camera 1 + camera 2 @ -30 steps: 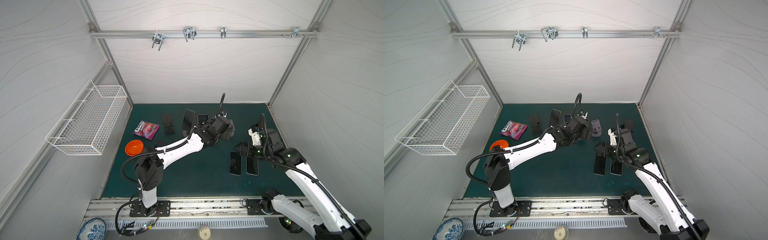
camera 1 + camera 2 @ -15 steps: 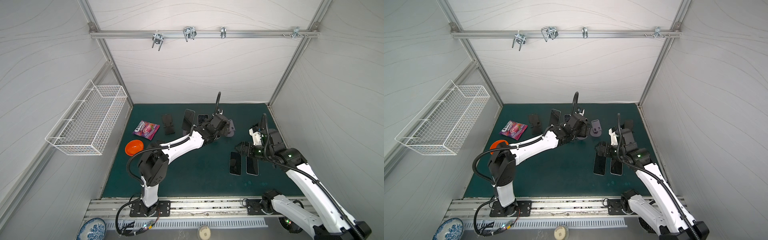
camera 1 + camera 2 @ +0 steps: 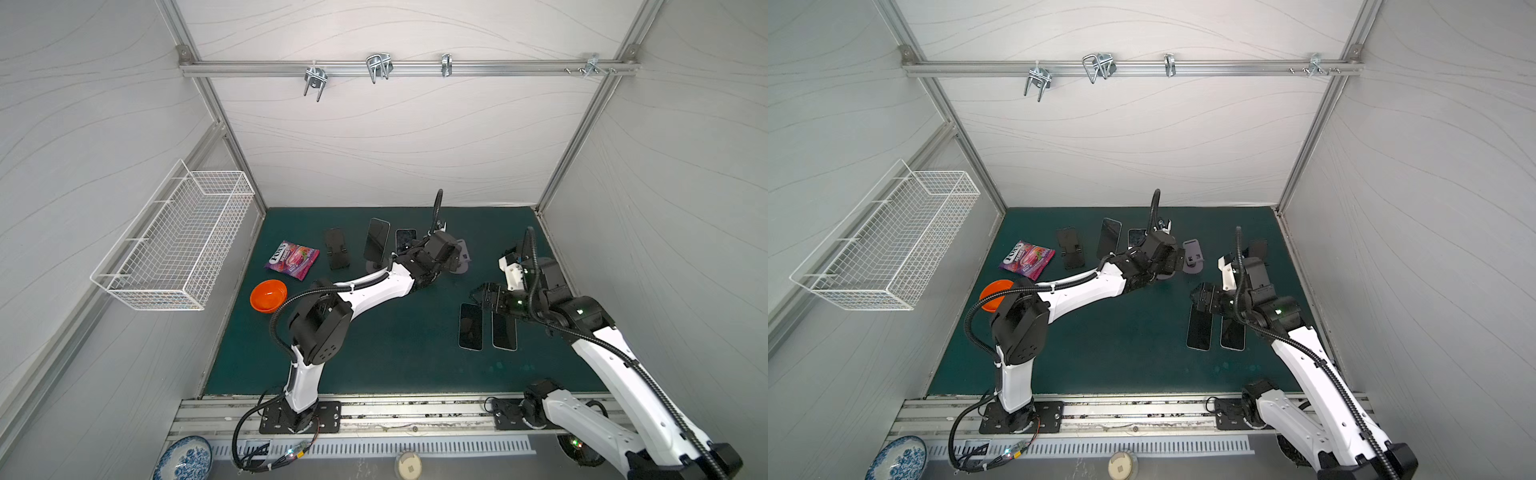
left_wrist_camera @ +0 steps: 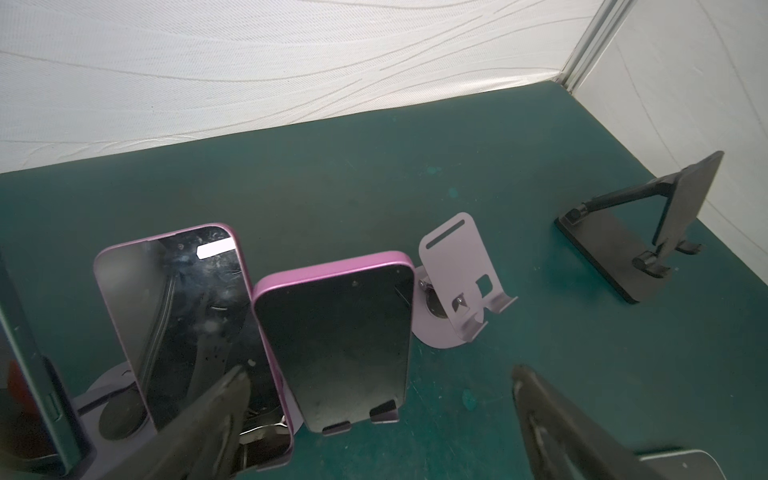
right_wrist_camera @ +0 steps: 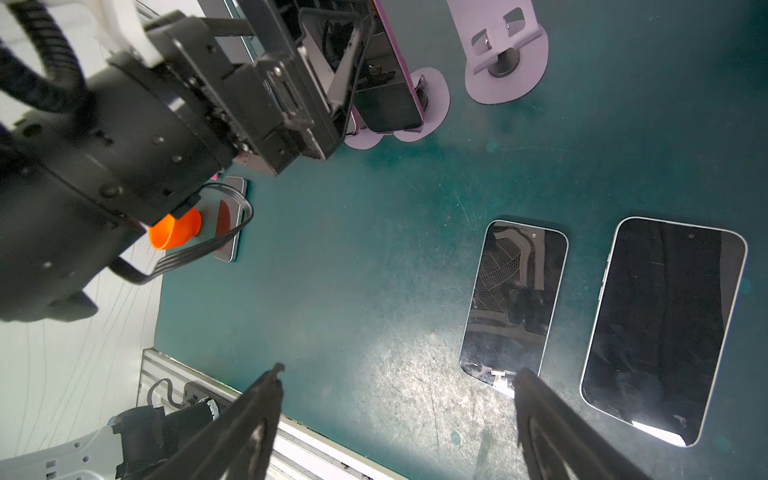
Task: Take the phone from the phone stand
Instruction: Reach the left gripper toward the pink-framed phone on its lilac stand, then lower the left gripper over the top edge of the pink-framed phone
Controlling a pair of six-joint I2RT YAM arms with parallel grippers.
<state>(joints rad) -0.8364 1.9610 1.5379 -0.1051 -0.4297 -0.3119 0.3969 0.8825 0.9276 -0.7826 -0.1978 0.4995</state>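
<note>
While the left gripper (image 4: pixel 380 374) is hovering with its jaws spread wide, facing the pink phone (image 4: pixel 332 345), that phone is leaning upright in its lilac phone stand (image 4: pixel 384 414) toward the far middle of the green mat (image 4: pixel 540 353) (not gripped). Farther right, the right gripper (image 5: pixel 399 372) is hanging with jaws apart and empty beside two phones (image 5: pixel 515 299) lying flat.

Pink phone (image 4: pixel 336 345) hides most of its stand (image 4: pixel 384 414)
</note>
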